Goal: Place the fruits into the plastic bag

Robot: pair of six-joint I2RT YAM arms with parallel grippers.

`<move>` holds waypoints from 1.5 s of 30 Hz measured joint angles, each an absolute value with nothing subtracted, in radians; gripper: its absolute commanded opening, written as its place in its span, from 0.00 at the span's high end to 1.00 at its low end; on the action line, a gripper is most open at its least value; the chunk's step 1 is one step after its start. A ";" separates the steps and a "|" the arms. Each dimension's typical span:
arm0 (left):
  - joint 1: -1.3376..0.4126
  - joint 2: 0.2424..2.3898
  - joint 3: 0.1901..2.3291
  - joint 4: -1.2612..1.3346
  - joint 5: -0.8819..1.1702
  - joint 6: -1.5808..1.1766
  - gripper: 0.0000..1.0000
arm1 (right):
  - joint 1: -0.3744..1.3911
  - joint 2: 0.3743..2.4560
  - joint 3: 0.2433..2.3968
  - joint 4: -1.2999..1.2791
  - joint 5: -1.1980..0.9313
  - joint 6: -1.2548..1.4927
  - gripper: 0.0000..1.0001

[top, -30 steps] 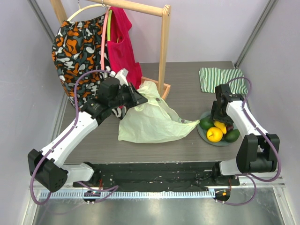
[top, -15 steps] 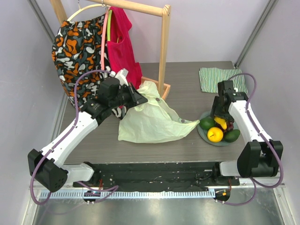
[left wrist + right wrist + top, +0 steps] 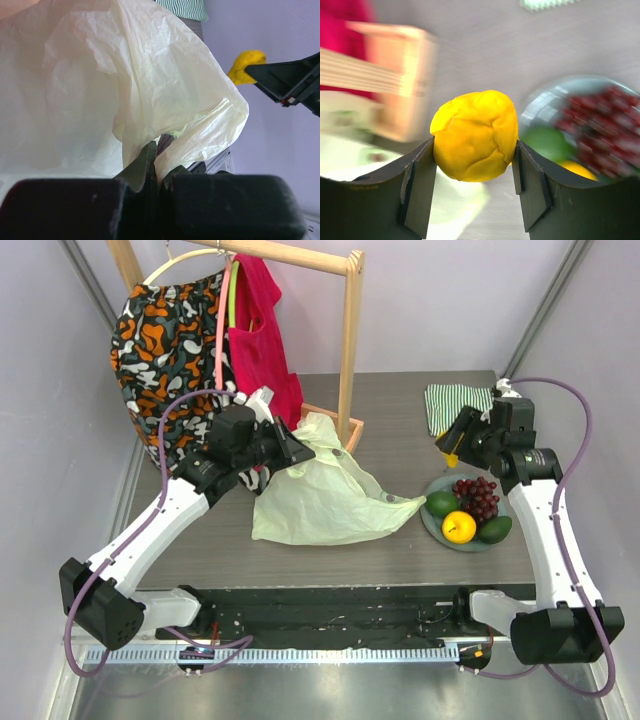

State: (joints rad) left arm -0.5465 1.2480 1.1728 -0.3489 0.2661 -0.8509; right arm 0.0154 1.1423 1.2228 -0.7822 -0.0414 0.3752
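Note:
The pale-green plastic bag [image 3: 320, 495] lies crumpled mid-table, and my left gripper [image 3: 300, 450] is shut on its upper edge, holding it up. In the left wrist view the bag [image 3: 125, 75] billows over the pinched fingers [image 3: 145, 165]. My right gripper [image 3: 452, 440] hangs above the table just behind the plate, shut on the lumpy yellow fruit [image 3: 475, 135], which also shows from the left wrist [image 3: 246, 65]. On the grey plate [image 3: 430, 523] rest a grape bunch [image 3: 478, 497], two green avocados [image 3: 440, 504], [image 3: 495, 529] and a yellow-orange citrus [image 3: 458, 527].
A wooden clothes rack [image 3: 350, 350] stands at the back with a patterned garment [image 3: 165, 340] and a red one [image 3: 262, 330]; its base [image 3: 395, 85] lies near the bag. A green-and-white striped cloth [image 3: 460, 405] is folded at the back right.
My right gripper has risen off the plate with the lumpy yellow fruit and swung back toward the striped cloth, uncovering the grapes. The left arm and bag have stayed put.

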 measured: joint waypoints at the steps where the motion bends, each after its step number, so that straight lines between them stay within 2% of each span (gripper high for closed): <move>1: -0.546 1.248 1.173 -0.349 0.266 -0.850 1.00 | 0.015 1.127 1.216 -0.739 -0.082 0.395 0.74; 8: -0.546 1.248 1.173 -0.349 0.266 -0.850 1.00 | 0.069 1.069 1.114 -0.496 -0.292 0.492 0.76; 17: -0.546 1.248 1.173 -0.349 0.266 -0.852 1.00 | 0.240 1.089 1.081 -0.409 -0.365 0.504 0.77; 24: -0.546 1.248 1.173 -0.349 0.266 -0.852 1.00 | 0.343 1.089 1.032 -0.409 -0.398 0.503 0.78; 33: -0.546 1.248 1.173 -0.349 0.266 -0.852 1.00 | 0.381 1.099 0.982 -0.462 -0.403 0.491 0.79; 45: -0.546 1.250 1.176 -0.349 0.266 -0.855 1.00 | 0.516 1.311 1.015 -0.525 -0.367 0.417 0.78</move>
